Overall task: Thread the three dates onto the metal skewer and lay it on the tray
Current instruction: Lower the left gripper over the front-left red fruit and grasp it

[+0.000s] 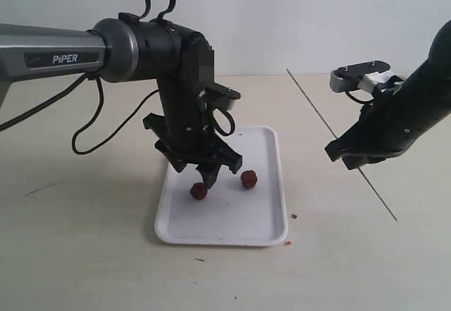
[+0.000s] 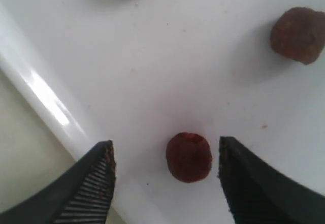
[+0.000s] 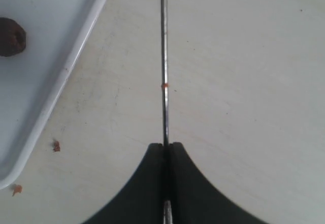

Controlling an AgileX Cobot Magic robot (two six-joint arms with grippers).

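Plain pale wall (image 1: 296, 15) on the far side, scuffed beige tabletop (image 1: 77, 254) nearer, soft even light.

Your black left arm (image 1: 151, 50) reaches in from the upper left and bends straight down mid-frame, jaws spread wide. Your black right arm (image 1: 402, 117) slants in from the right edge, jaws pinched on a thin dark grey metal skewer (image 3: 164, 56).

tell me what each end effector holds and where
Right end effector grips the skewer partway along its length. Left end effector is open astride a date, holding nothing.
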